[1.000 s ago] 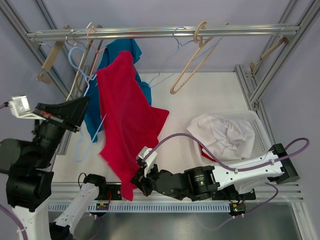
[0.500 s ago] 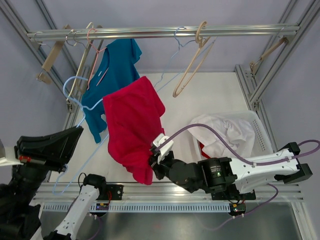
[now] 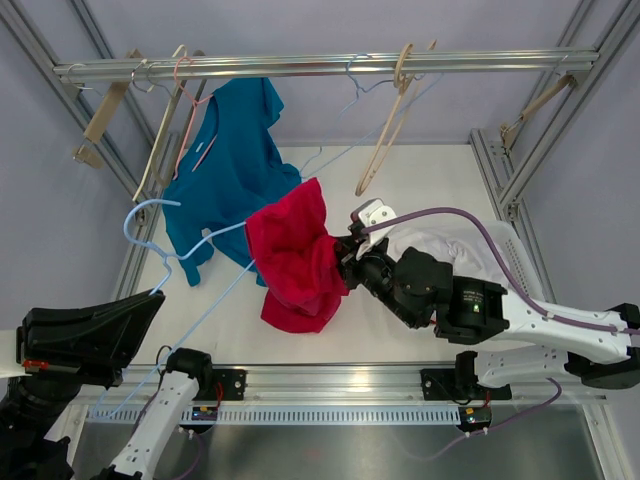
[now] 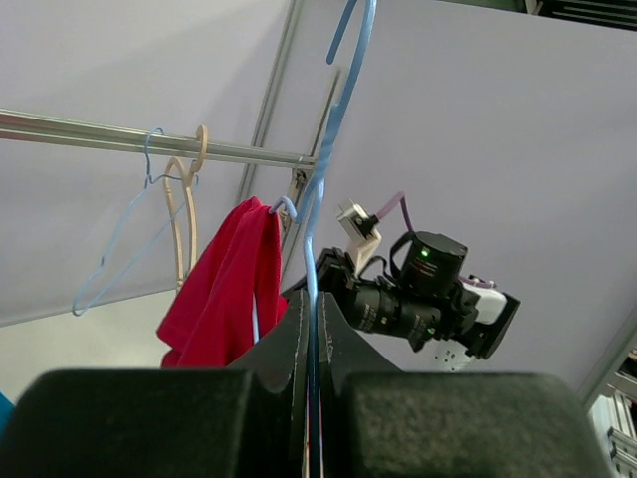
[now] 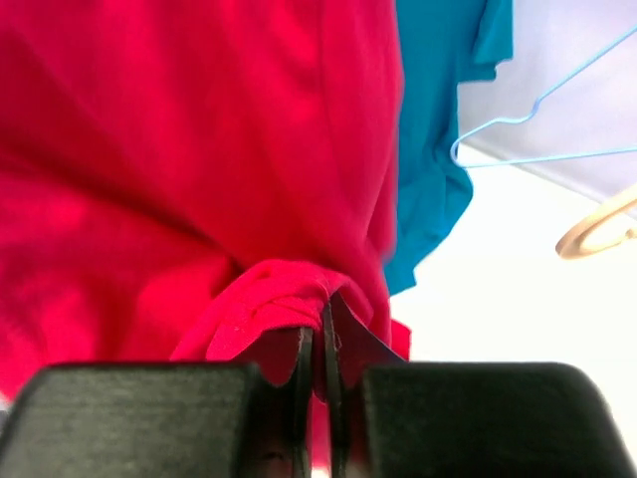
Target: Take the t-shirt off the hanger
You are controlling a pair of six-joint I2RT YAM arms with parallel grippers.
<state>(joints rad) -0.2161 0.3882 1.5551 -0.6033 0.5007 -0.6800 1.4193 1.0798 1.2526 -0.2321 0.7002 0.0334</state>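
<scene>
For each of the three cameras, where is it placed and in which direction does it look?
Top external: fixed above and behind the arms, looking down on the table and rail; both arms show.
Left wrist: on the left arm, looking along the blue hanger toward the rail; left gripper, shut on the hanger, shows.
Right wrist: on the right arm, facing the red t-shirt; right gripper pinches it.
Shared: the red t-shirt shows in all three.

Top camera looks down on the whole table (image 3: 440, 190); the wrist cameras sit close — all share the red shirt (image 3: 295, 265).
</scene>
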